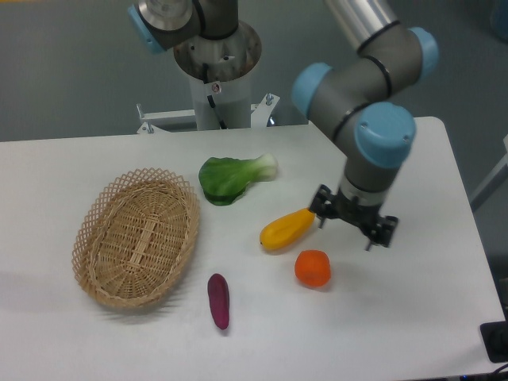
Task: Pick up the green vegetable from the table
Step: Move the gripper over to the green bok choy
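Observation:
The green vegetable lies on the white table at the back middle, its dark leaf to the left and its pale stem end to the right. My gripper hangs over the table to the right of the yellow vegetable and above the orange fruit. It is well to the right and in front of the green vegetable. Its fingers stand apart with nothing between them.
A wicker basket sits at the left. A small purple eggplant piece lies in front of it. The robot's base column stands behind the table's back edge.

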Controlling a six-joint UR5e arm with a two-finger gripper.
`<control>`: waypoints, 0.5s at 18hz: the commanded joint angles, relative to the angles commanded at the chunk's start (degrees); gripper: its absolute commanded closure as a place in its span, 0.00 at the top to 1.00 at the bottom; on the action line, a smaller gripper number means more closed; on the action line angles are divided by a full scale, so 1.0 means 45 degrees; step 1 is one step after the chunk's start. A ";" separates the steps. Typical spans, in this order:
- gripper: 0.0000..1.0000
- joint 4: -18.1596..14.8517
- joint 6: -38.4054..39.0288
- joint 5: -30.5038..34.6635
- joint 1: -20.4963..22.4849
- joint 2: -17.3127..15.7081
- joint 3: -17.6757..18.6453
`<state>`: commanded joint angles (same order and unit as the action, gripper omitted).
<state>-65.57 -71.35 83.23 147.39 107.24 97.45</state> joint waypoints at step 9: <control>1.00 0.0000 -0.3047 0.0136 -0.0117 -0.1740 0.2854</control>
<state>-65.57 -85.06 83.85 146.86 99.41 110.29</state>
